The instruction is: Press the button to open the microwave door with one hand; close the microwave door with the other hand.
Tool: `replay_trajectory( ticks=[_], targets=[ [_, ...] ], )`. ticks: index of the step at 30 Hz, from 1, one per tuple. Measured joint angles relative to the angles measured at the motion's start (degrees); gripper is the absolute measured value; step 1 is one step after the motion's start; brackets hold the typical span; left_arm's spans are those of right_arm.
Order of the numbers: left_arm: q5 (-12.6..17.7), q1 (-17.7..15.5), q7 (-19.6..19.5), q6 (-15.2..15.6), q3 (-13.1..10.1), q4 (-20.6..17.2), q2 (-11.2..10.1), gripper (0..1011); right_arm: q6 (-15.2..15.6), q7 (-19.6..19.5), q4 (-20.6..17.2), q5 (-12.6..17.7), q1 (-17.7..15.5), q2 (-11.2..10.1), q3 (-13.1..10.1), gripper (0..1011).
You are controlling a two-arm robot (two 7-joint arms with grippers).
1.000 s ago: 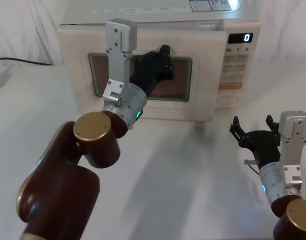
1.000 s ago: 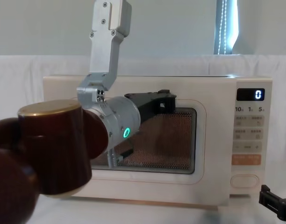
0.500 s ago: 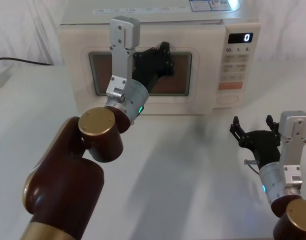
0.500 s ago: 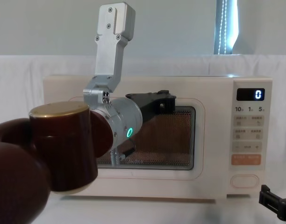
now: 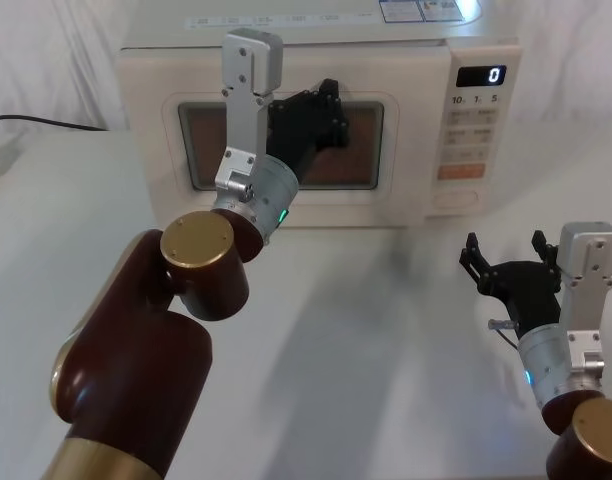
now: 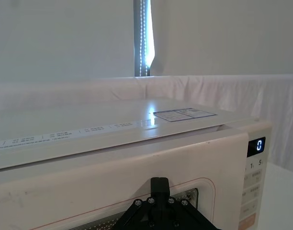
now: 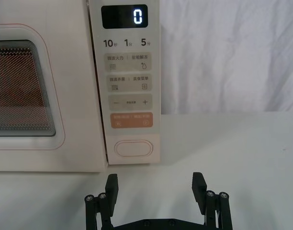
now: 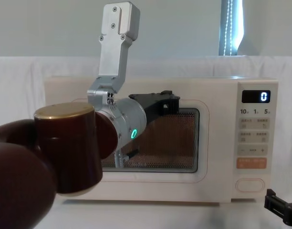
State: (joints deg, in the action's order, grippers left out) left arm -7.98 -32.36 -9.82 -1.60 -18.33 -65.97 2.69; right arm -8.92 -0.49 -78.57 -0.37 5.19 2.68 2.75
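Left gripper (image 5: 326, 108): pressed against the window of the microwave door (image 5: 166, 150), near the door's upper right part; whether its fingers are spread or together cannot be told.
Right gripper (image 7: 156, 184): fingers spread wide, holding nothing, hovering low over the bench (image 5: 386, 330) in front of the microwave's control strip, idle.
Change: a second ago the door stood ajar, its right edge swung out from the microwave (image 5: 486, 130); half a second ago it was nearly flush; now the left gripper has pushed it almost flat against the cream body.
Door now: still slightly ajar; the left wrist view shows a thin gap line along its top right corner, so it is not latched yet.
Button (image 7: 133, 148): at the bottom of the control strip, below the orange key (image 7: 131, 120), untouched, directly ahead of the right gripper.
Display (image 5: 480, 75): reads "0".
Meaning for the task: the closing step is not finished; the left arm still has to push the door fully shut.
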Motion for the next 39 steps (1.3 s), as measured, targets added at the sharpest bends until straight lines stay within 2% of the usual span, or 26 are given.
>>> replay_trajectory(
  ticks=[39],
  targets=[
    [1.52,-2.0,0.45,-1.38,1.24,3.58,1.32,0,0.0,0.0,0.0,0.0,0.0,0.0,0.0,1000]
  ],
)
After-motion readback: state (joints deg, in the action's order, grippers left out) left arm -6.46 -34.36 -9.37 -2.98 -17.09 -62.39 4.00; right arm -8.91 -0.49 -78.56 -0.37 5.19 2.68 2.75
